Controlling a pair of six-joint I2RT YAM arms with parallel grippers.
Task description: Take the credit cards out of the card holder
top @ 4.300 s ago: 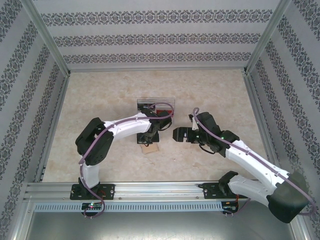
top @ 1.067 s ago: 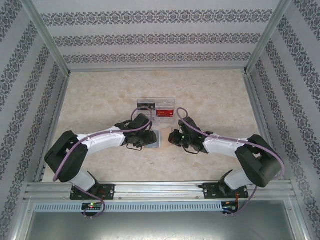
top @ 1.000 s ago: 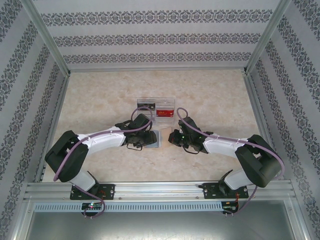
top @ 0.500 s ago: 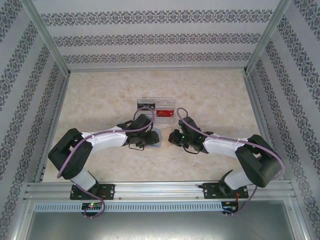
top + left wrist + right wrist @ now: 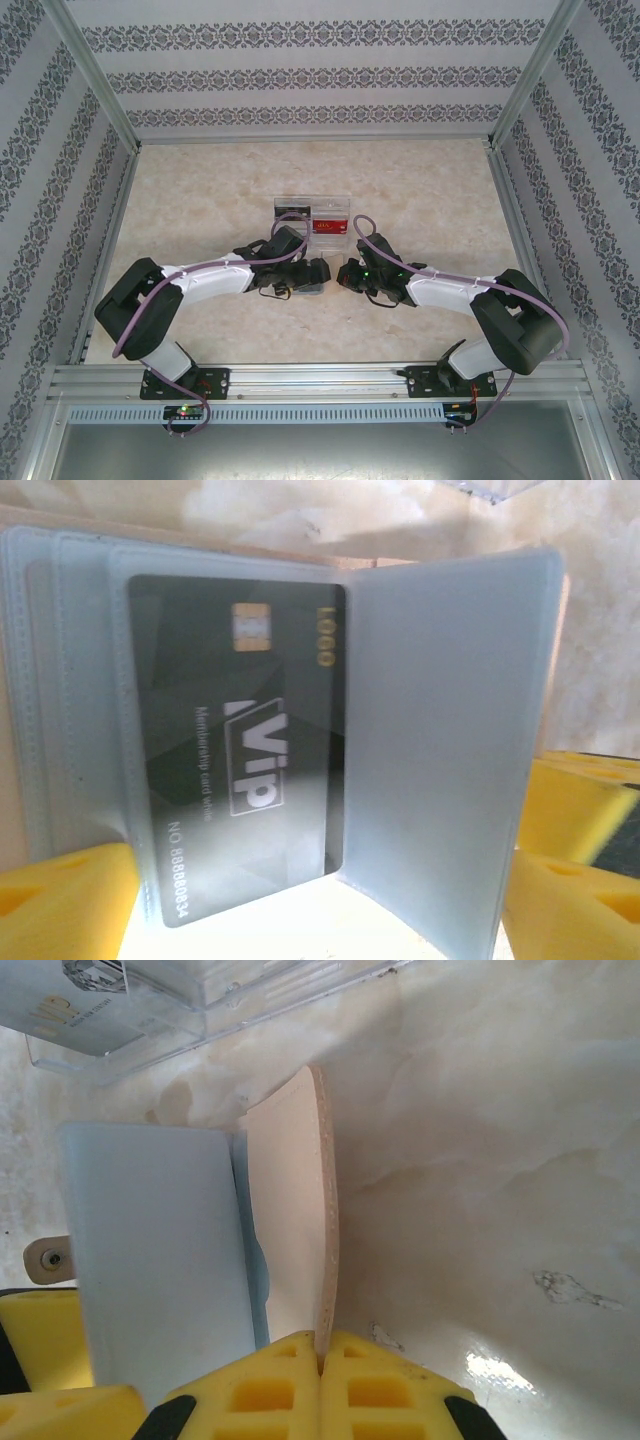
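The right gripper (image 5: 322, 1358) is squeezed tight on the edge of the tan cover of the card holder (image 5: 160, 1250). The left gripper (image 5: 315, 898) has its yellow pads (image 5: 60, 900) wide apart, one on each side of the holder's see-through pocket. A black card (image 5: 240, 770) sits inside that pocket. The holder lies on the table (image 5: 480, 1160). A clear box (image 5: 313, 212) stands just behind the holder.

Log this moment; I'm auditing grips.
left gripper open | black VIP card in translucent plastic sleeve | right gripper shut on tan cover flap
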